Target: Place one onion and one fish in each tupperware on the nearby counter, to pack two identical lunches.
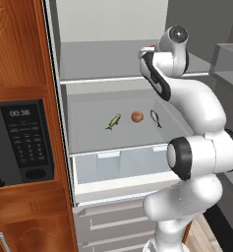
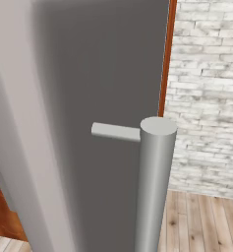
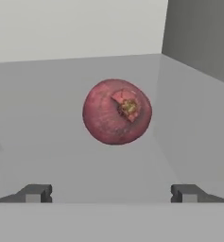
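red onion (image 3: 116,111) before spread hand (image 3: 111,194), fridge wall (image 3: 198,94) close

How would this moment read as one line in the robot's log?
claw: open, nothing held | ahead: red onion, fridge shelf | lower shelf: green fish, orange onion, grey fish

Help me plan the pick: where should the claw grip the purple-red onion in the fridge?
Grip the purple-red onion across its round middle, coming straight ahead. The open claw already faces it, fingertips spread wider than the ball; its stem end faces the camera, leaving smooth sides to pinch.
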Available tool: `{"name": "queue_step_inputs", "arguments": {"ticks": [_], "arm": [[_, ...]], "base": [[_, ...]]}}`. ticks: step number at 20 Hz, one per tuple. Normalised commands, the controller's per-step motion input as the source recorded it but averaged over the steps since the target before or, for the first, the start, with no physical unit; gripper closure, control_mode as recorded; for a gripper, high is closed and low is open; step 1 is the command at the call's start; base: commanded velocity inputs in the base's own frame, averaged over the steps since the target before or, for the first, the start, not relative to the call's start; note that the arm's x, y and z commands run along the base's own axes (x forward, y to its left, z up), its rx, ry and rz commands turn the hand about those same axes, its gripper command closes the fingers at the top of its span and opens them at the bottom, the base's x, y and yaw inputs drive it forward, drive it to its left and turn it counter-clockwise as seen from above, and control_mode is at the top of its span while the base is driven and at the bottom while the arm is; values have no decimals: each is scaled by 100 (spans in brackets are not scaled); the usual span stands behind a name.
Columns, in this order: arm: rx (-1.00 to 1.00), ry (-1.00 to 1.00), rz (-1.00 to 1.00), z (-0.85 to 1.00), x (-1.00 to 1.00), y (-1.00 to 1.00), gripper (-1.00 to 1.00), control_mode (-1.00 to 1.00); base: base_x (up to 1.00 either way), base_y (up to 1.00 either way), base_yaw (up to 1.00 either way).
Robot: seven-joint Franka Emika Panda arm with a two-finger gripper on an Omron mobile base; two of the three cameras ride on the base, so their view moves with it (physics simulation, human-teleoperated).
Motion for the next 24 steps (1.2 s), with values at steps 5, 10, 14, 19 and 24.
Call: {"name": "queue_step_inputs", "arguments": {"ticks": [5,10,14,19,24], "arm": [[0,3,0,0,62,-4,-100,-100],[0,3,0,0,61,-10,-100,-100],[0,1,0,0,59,-11,-100,-100],[0,0,0,-24,51,-2,100,-100],[0,-1,0,-14,27,0,100,-100]], "base": [[0,0,0],[0,0,0],[0,0,0],[0,0,0],[0,0,0]]}}
